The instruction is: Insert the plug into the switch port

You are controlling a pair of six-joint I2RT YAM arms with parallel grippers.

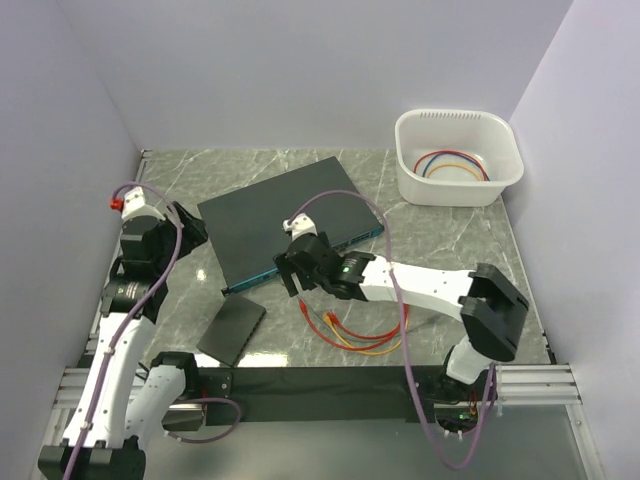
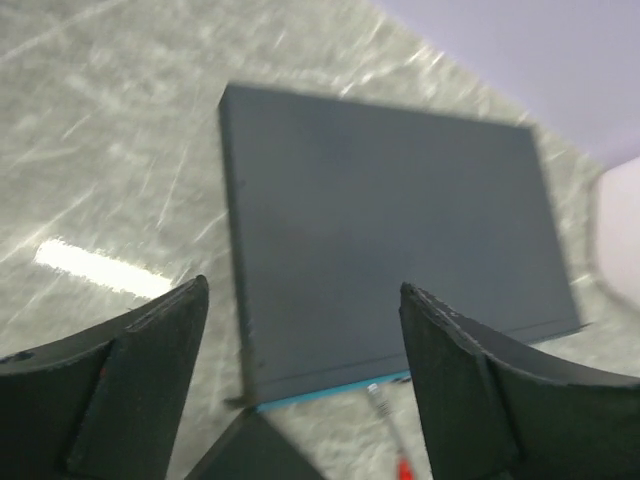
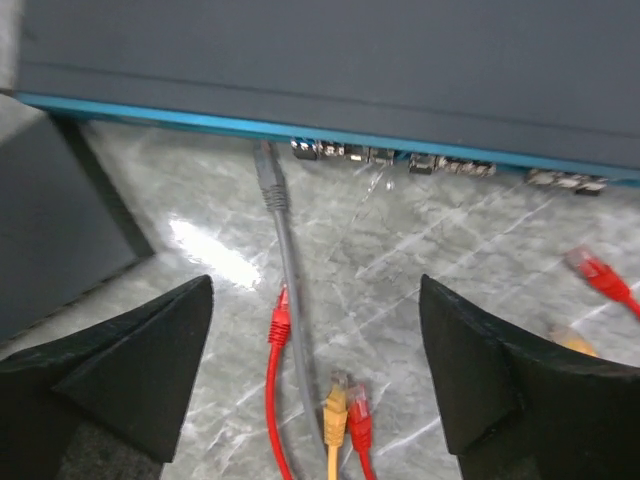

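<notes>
The switch (image 1: 285, 222) was laid flat on the table (image 1: 450, 240). A grey plug (image 3: 267, 175) was seen lying at its blue front edge, ungripped. The left pincer (image 2: 303, 290) and the right pincer (image 3: 313, 290) were spread wide, empty.

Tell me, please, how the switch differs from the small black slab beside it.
The switch is much larger than the slab. The switch is dark grey with a teal front edge carrying a row of sockets; the slab is plain black, with no sockets visible. The switch lies farther back on the table, the slab nearer its front edge. Both are flat rectangles lying skewed on the marble.
</notes>
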